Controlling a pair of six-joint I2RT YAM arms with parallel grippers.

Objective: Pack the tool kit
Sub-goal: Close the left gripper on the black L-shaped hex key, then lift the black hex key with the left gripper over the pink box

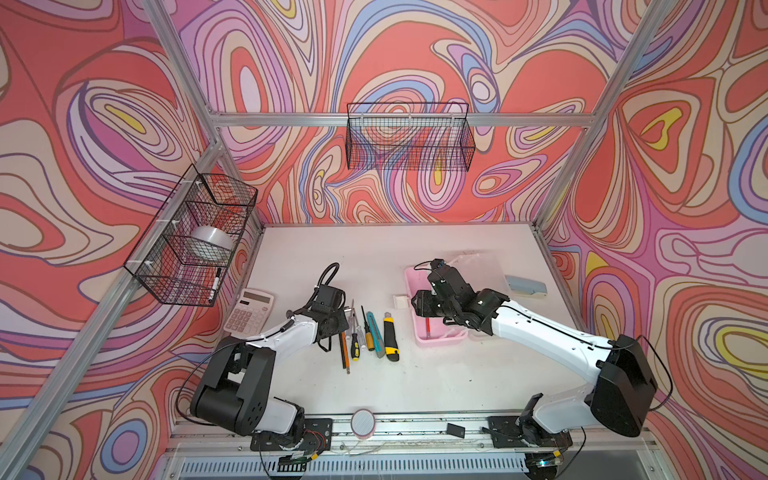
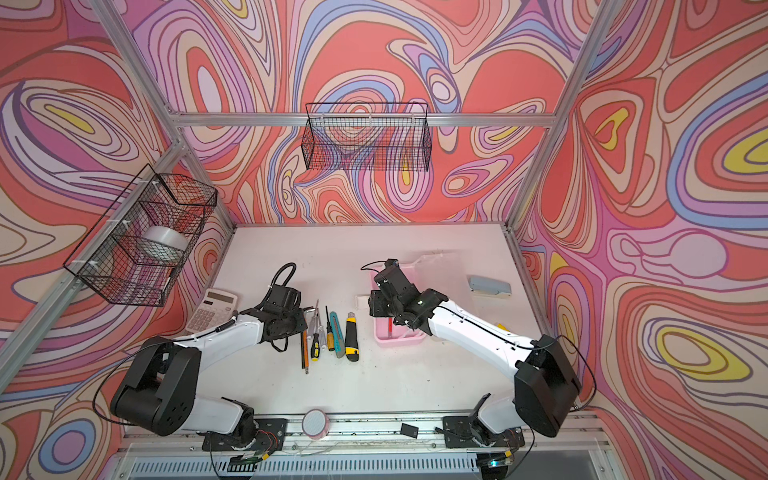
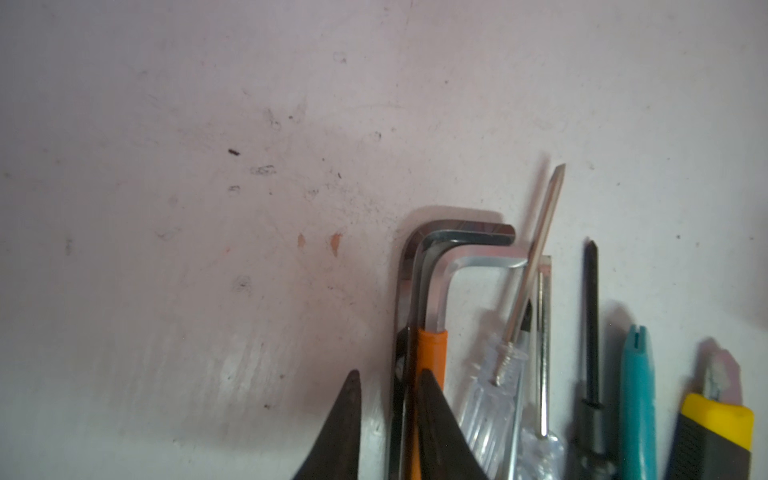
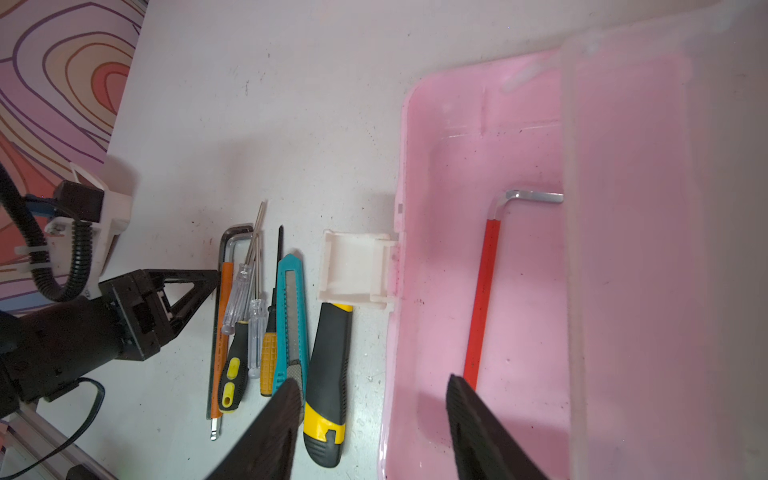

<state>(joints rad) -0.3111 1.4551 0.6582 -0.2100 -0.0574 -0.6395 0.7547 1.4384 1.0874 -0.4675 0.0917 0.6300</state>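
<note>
- Left tool [image 3: 390,372], jaws narrow, straddles the long shafts of the hex keys [image 3: 415,266] at the left end of the row on the desk [image 1: 436,382]; one finger [image 3: 347,424] stands just clear of them.
- Screwdrivers [image 1: 354,345], a teal cutter [image 1: 374,332] and a yellow cutter [image 1: 390,336] lie side by side right of the keys.
- Right tool [image 4: 372,378], jaws wide and empty, hangs over the open pink box [image 4: 440,124]; a red key [image 4: 482,299] lies inside, its end just beside one finger.

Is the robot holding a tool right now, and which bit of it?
The right gripper holds nothing, open above the pink box's edge. The left gripper straddles the Allen keys' long shafts; whether it grips yet cannot be told.
</note>
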